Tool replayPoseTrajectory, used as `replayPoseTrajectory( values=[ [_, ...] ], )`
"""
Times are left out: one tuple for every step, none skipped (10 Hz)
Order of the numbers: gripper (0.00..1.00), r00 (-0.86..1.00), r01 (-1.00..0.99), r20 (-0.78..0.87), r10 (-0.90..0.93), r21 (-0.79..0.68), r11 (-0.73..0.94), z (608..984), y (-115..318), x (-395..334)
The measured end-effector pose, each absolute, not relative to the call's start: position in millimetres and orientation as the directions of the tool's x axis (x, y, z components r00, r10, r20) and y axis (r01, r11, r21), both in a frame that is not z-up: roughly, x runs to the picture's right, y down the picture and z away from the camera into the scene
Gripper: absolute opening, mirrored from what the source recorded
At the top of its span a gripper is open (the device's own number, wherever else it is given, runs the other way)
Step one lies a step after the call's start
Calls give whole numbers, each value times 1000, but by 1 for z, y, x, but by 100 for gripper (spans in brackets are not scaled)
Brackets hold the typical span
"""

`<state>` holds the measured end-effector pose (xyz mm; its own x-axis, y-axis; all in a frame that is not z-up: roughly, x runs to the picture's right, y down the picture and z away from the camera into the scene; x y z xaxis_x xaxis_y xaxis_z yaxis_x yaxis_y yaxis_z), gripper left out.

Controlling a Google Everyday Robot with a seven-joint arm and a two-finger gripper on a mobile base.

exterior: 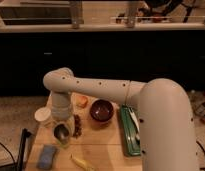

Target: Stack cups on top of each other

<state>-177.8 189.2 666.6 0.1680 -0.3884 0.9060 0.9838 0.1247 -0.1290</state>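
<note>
A grey metallic cup (61,132) with a dark inside is held by my gripper over the front left of the wooden table (103,150). A lime-green rim and wall (61,143) show just under it, so it seems to sit in the green cup. My gripper (62,121) hangs from the white arm (96,89) directly above the grey cup, closed on its rim.
A white cup (43,116) stands left of the gripper. A dark red bowl (102,110), a small orange object (82,101) and a dark item (76,125) lie to the right. There is a green tray (129,132) at the right, and a blue sponge (46,156) and a yellow object (81,162) in front.
</note>
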Motion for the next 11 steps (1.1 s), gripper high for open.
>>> replayPoseTrajectory(
  values=[
    [0, 170, 983, 909, -381, -128, 132, 669, 186, -177],
    [0, 170, 982, 911, -375, -126, 140, 671, 184, -176],
    [0, 170, 981, 915, -367, -123, 148, 674, 182, -175],
    [0, 169, 980, 918, -358, -119, 157, 677, 181, -175],
    [0, 167, 979, 922, -350, -114, 166, 681, 181, -175],
    [0, 164, 979, 925, -342, -109, 175, 686, 180, -177],
    [0, 159, 979, 929, -335, -104, 178, 690, 181, -179],
    [0, 154, 979, 932, -328, -98, 180, 695, 181, -181],
    [0, 148, 979, 936, -320, -93, 182, 700, 182, -184],
    [0, 143, 979, 939, -313, -89, 182, 704, 183, -185],
    [0, 141, 980, 941, -307, -88, 180, 707, 185, -186]
  ],
)
